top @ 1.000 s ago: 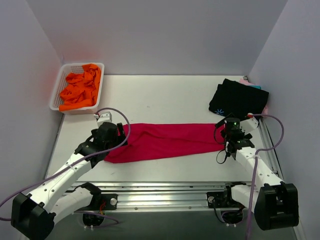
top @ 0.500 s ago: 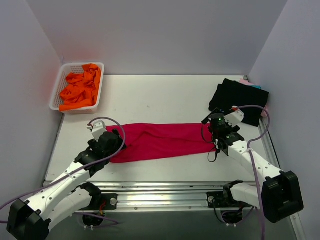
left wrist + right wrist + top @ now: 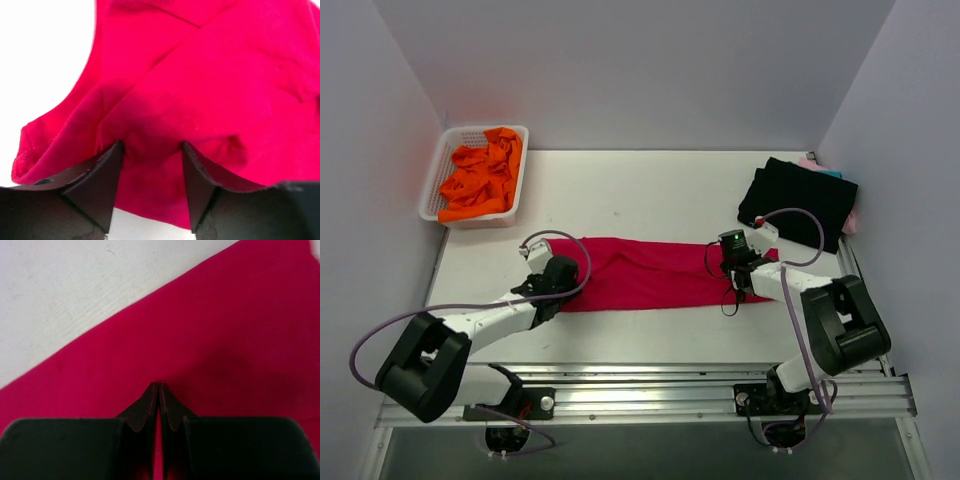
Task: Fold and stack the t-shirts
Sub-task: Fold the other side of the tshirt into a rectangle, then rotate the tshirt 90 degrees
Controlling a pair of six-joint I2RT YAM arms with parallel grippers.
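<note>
Crimson-red cloth t-shirt: we see it lying flat on the white table as 1 long, narrow band, its length running left to right between the 2 arms.
Left gripper: it sits on the crimson-red t-shirt's left end. In the left wrist view its 2 dark fingers stand apart and press on the cloth, with a soft hump of it between them; we cannot say that the hump is pinched.
Right gripper: it sits on the crimson-red t-shirt's right end. In the right wrist view the fingertips are closed tight together and touch the cloth; we cannot tell whether a fold is caught between them.
Black folded t-shirt: it lies beyond the crimson-red t-shirt's right end, toward the back wall, apart from it.
Pink t-shirt and teal t-shirt: we see only slivers of them at the black t-shirt's far and right edges.
White plastic mesh basket: it stands well beyond the crimson-red t-shirt's left end, in the back corner, holding crumpled orange cloth.
</note>
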